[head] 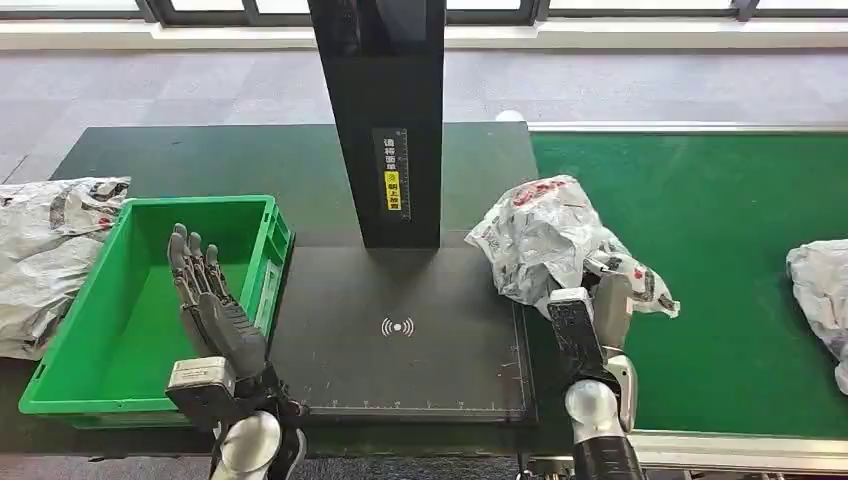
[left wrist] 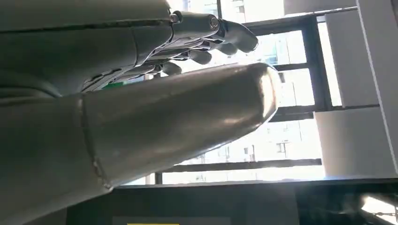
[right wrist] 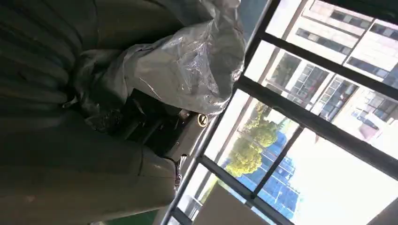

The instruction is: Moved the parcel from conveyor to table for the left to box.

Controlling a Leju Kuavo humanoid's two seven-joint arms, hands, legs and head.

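Right now the right hand (head: 590, 315) grips a crumpled grey-white parcel (head: 545, 240), which sits at the seam between the green conveyor (head: 720, 250) and the dark counter (head: 400, 300) (its plastic wraps over the fingers in the right wrist view). Meanwhile the left hand (head: 205, 290) holds nothing, fingers straight and apart, hovering over the green box (head: 130, 330). Another parcel (head: 820, 290) lies farther along the conveyor.
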